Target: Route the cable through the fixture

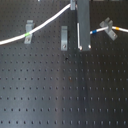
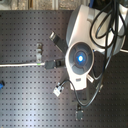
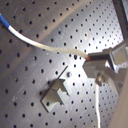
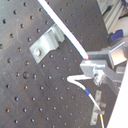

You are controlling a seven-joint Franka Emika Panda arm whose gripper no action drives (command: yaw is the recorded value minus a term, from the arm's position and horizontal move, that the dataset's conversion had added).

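Jaws: the gripper (image 3: 89, 59) has its jaws closed on the cable (image 1: 50, 21), pinching it at the tips in both wrist views.
Gripper body: in the first exterior view it hangs as a grey upright bar at about 1 o'clock, tip well above the tabletop (image 1: 65, 95).
Cable look: a long thin white cord with a green band at 9 o'clock in the first exterior view, and blue and yellow bands at about 2 o'clock.
Cable place: it runs from the first exterior view's left edge, rises toward 12 o'clock, passes behind the gripper and comes out toward 2 o'clock.
Fixture: the fixture (image 1: 64, 38) is a narrow upright grey post with a dark hole low down, standing just below the cable, apart from it.
Count: one cable; three grey clips, namely the fixture, a slanted clip (image 1: 28, 31) under the green band, and a splayed clip (image 1: 106, 24) near the blue band.
Tabletop: black, with a regular grid of small holes.
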